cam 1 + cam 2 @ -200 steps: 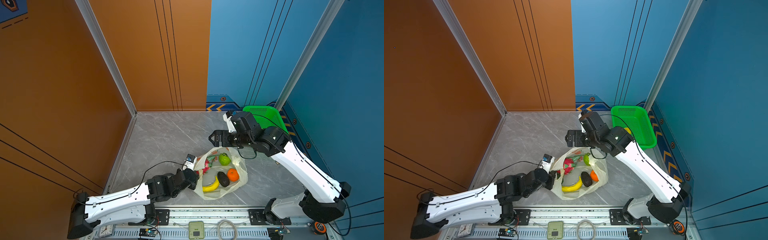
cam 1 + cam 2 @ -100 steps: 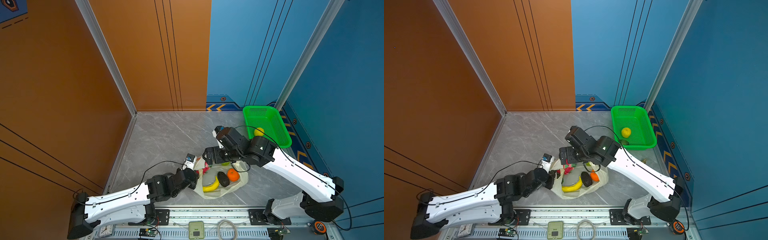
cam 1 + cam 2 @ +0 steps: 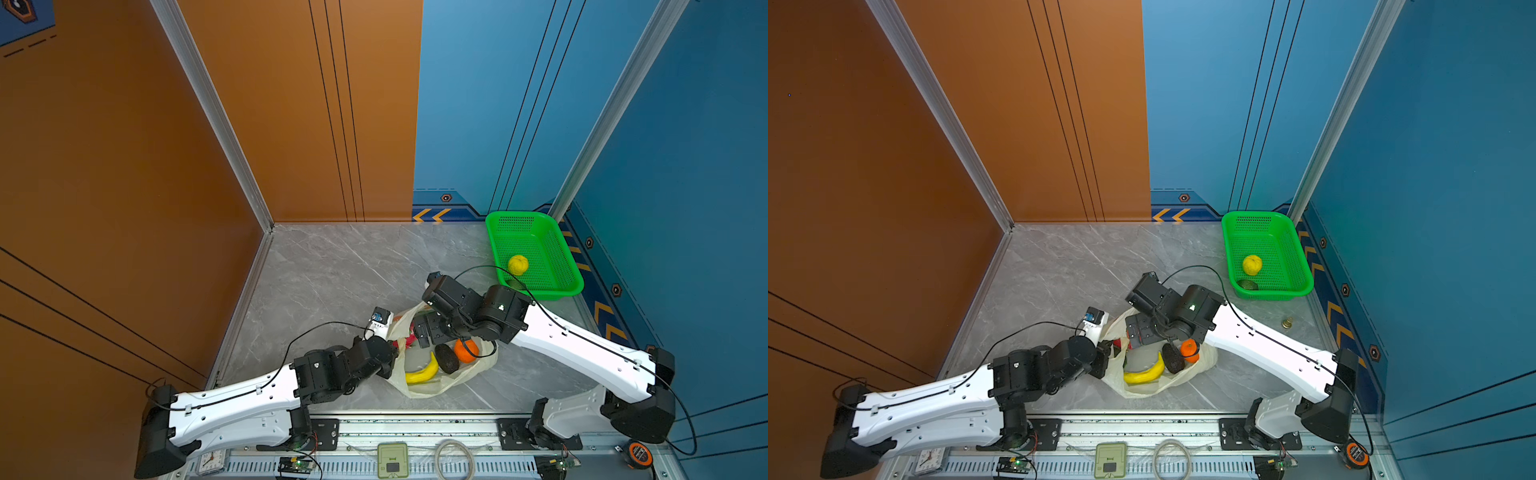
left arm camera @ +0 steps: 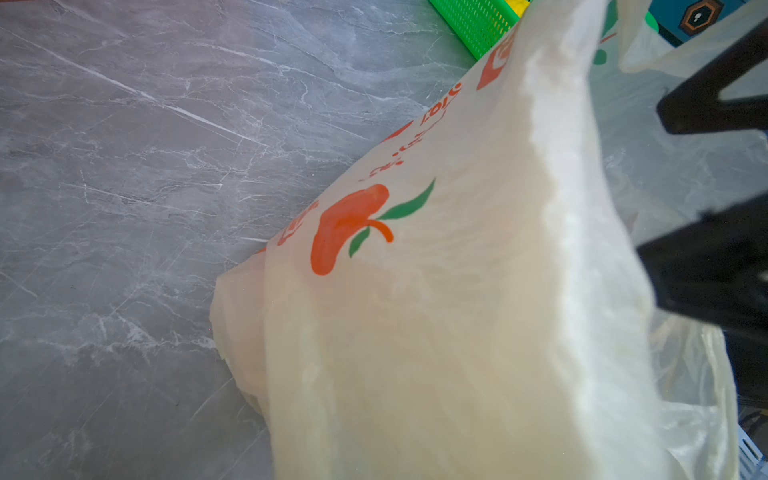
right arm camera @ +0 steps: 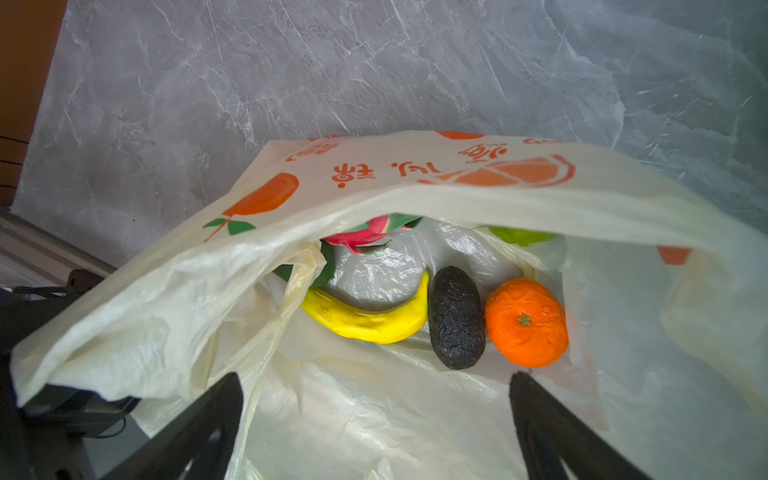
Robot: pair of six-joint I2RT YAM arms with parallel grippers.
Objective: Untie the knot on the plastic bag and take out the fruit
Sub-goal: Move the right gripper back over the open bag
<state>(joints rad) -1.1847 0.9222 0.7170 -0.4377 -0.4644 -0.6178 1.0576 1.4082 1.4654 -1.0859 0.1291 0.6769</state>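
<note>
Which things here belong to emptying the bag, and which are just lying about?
Job: plastic bag, banana, dark avocado, orange, dragon fruit, green basket holding the yellow citrus.
Lying about: clock, tape measure, cable coil.

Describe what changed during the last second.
The right pincer came from beside the green perforated plastic basket down to the mouth of the pale-yellow translucent plastic bag, open and empty. The left pincer stayed shut on the bag's rim; its fruit lay unmoved.
</note>
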